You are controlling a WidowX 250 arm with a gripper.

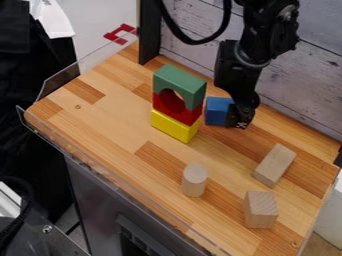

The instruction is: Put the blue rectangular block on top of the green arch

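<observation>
The black gripper (242,116) hangs low over the right part of the wooden table, at the right end of the blue block (217,111) and partly covering it. Just left of the blue block stands a stack: a yellow block (175,126) at the bottom, a red arch (164,105) with its opening upward on that, and the green arch (179,81) on top with its opening downward. Between them the two arches form a round hole. The gripper does not hold the blue block.
Nearer the front stand a pale wooden cylinder (194,180) and a wooden cube-like block (260,209). A plain wooden bar (274,165) lies to the right. A grey plank wall (300,95) rises behind the table (113,117), and a clear guard lines its left front edge.
</observation>
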